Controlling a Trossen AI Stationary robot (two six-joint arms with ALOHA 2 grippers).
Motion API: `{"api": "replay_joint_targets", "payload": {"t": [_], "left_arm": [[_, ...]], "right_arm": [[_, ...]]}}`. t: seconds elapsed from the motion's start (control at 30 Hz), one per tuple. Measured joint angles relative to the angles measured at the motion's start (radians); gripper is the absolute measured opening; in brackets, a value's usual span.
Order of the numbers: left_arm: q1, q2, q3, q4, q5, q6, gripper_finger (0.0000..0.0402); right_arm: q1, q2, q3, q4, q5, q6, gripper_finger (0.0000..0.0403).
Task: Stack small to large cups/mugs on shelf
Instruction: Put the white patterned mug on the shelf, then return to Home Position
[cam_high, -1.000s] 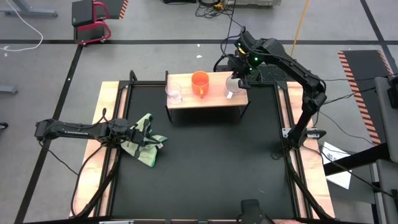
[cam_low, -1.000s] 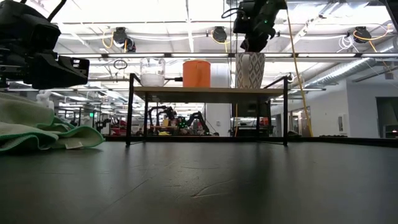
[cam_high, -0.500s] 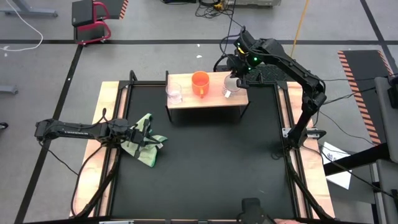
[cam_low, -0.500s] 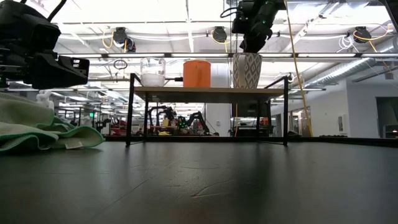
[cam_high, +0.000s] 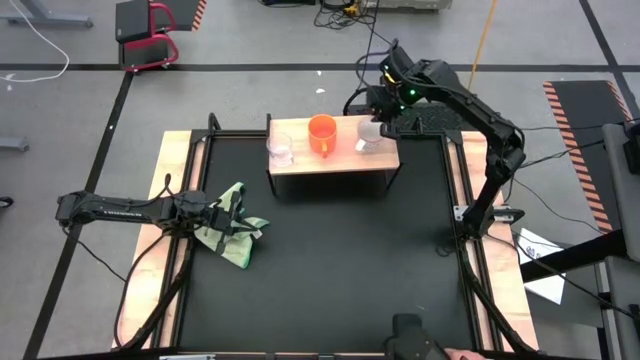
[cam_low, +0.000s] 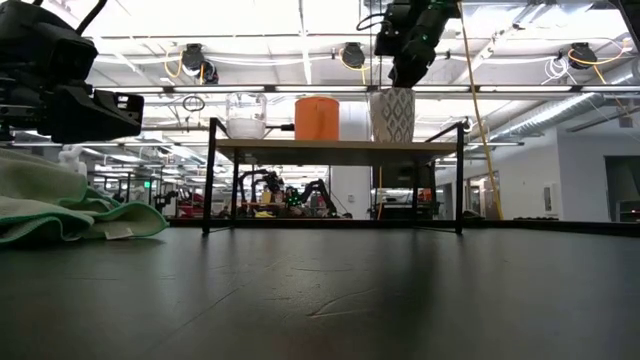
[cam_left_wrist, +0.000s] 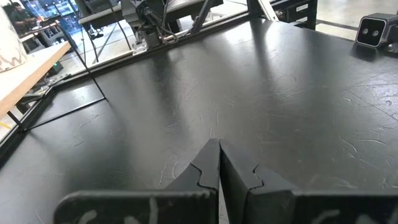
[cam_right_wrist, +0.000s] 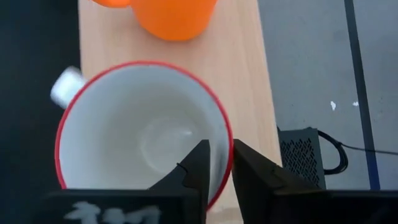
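Note:
On the shelf (cam_high: 330, 160) three vessels stand on their bases in a row: a clear glass cup (cam_high: 281, 150), an orange mug (cam_high: 322, 133) and a white mug (cam_high: 368, 137) with a red rim. My right gripper (cam_right_wrist: 221, 163) is above the white mug (cam_right_wrist: 137, 137), open, with one finger inside the rim and one outside. The mug's handle (cam_right_wrist: 65, 87) points away from the fingers. My left gripper (cam_left_wrist: 218, 149) is shut and holds nothing. It waits low at the table's left over the green cloth (cam_high: 232, 230). My right gripper comes from above, slanting down, astride the white mug's rim (cam_right_wrist: 229, 146) on the side opposite the handle. A gap shows between the inner finger (cam_right_wrist: 198, 163) and the wall. Whether the outer finger touches the rim, I cannot tell. The mug stands upright on the shelf top (cam_low: 335, 150).
The shelf stands on thin black legs at the far middle of the black table (cam_high: 320, 260). Wooden strips (cam_high: 170, 170) run along both sides of the table. The crumpled green cloth (cam_low: 60, 205) lies near the left edge.
The white mug has shifted a little along the shelf top toward the orange mug, and the right gripper has stayed over its rim. The left arm has kept still.

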Motion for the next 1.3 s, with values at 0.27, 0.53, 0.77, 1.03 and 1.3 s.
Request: {"api": "replay_joint_targets", "payload": {"t": [0.27,0.53,0.77,1.03,1.3], "left_arm": [[0.0,0.0,0.0,-0.001,0.0,0.0,0.001],[0.0,0.0,0.0,-0.002,0.0,-0.002,0.001],[0.0,0.0,0.0,-0.003,0.001,-0.005,0.001],[-0.001,0.0,0.0,-0.003,0.001,-0.007,0.001],[-0.001,0.0,0.0,-0.003,0.001,-0.007,0.001]], "right_arm": [[-0.013,0.0,0.0,0.007,0.0,0.003,0.0074],[-0.013,-0.001,0.0,0.047,0.002,0.002,0.0075],[-0.009,-0.058,0.0,0.115,0.005,0.005,0.0075],[0.066,-0.15,0.0,0.189,-0.003,0.141,0.0073],[0.234,-0.177,0.0,0.065,-0.081,0.133,0.0005]]}}
